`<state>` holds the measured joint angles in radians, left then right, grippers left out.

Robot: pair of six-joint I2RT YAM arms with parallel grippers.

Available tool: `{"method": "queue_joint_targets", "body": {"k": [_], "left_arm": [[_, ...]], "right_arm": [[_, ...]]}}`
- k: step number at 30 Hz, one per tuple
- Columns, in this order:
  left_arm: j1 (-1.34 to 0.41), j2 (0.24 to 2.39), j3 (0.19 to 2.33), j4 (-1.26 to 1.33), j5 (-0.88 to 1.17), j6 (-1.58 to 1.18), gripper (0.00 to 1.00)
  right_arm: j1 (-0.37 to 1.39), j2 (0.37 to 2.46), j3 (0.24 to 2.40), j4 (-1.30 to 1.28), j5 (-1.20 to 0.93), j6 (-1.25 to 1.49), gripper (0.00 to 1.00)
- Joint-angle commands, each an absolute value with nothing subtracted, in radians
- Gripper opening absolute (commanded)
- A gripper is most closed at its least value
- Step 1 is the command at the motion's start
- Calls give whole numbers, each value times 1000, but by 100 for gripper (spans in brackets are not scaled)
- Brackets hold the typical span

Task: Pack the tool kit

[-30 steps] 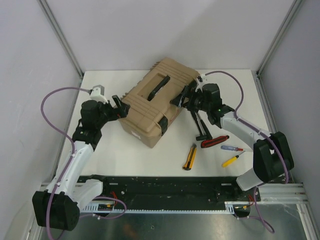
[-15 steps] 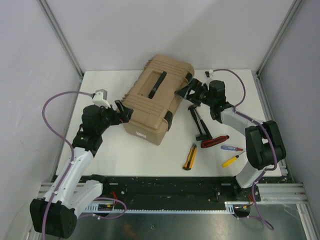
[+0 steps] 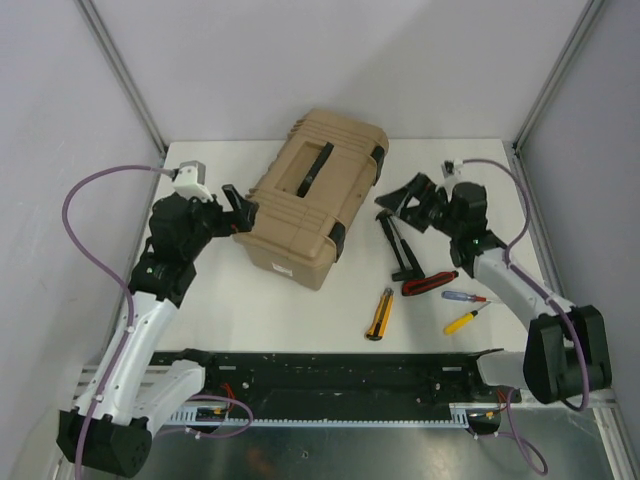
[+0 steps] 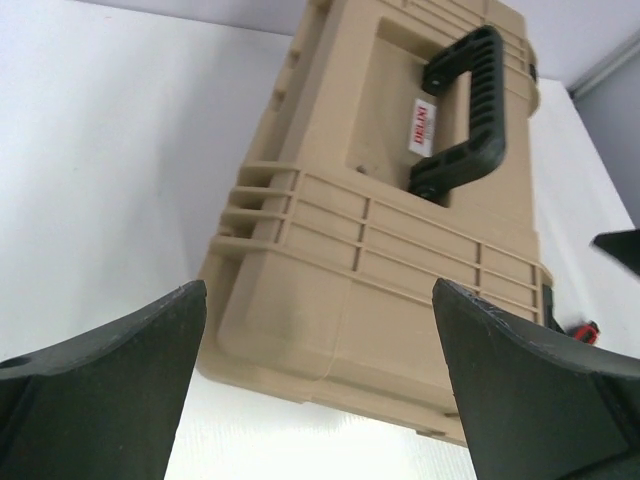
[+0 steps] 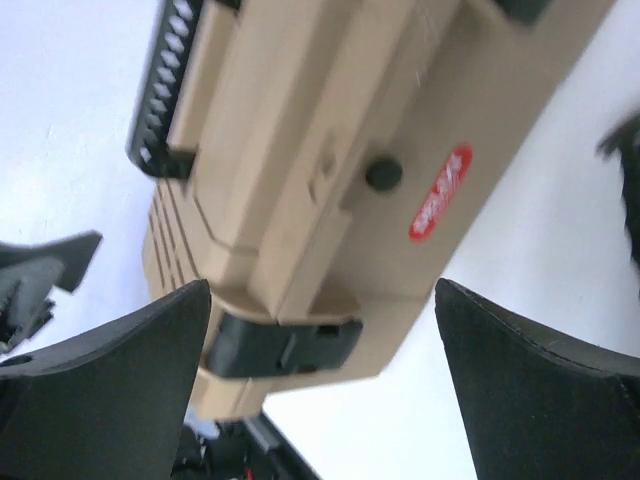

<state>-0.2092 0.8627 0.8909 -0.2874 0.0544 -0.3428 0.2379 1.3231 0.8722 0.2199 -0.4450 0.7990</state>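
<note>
The tool kit (image 3: 310, 195) is a large tan ribbed box lying closed and aslant at the middle back of the table, black handle (image 3: 315, 165) on top. My left gripper (image 3: 238, 208) is open just off the kit's left end, touching nothing. In the left wrist view the tool kit (image 4: 400, 230) fills the space ahead of that gripper (image 4: 315, 290), with white table below. My right gripper (image 3: 405, 195) is open and apart from the kit's right side. The right wrist view shows the tool kit (image 5: 330, 150), its black latch (image 5: 285, 345) and a red label (image 5: 440, 195) ahead of the gripper (image 5: 322, 290).
Loose tools lie right of the kit: two black-handled hammers, a red-handled tool (image 3: 430, 283), a yellow-black utility knife (image 3: 379, 313), a blue-red screwdriver (image 3: 462, 297) and a yellow screwdriver (image 3: 465, 320). A black rail (image 3: 330, 370) runs along the near edge.
The kit turned and slid toward the back a second ago, then stayed put. Both open grippers have since drawn away from its ends, the right one farther to the right.
</note>
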Motion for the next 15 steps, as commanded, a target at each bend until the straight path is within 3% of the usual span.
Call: {"method": "queue_joint_targets", "body": {"k": [1, 8, 15], "left_arm": [[-215, 901, 948, -283, 190, -296, 99], [-215, 937, 918, -283, 116, -313, 99], [-215, 1019, 893, -282, 226, -333, 99]], "right_arm": [[283, 1227, 702, 309, -477, 906, 99], [420, 1206, 631, 485, -443, 971, 99], [486, 1398, 700, 723, -446, 1017, 99]]}}
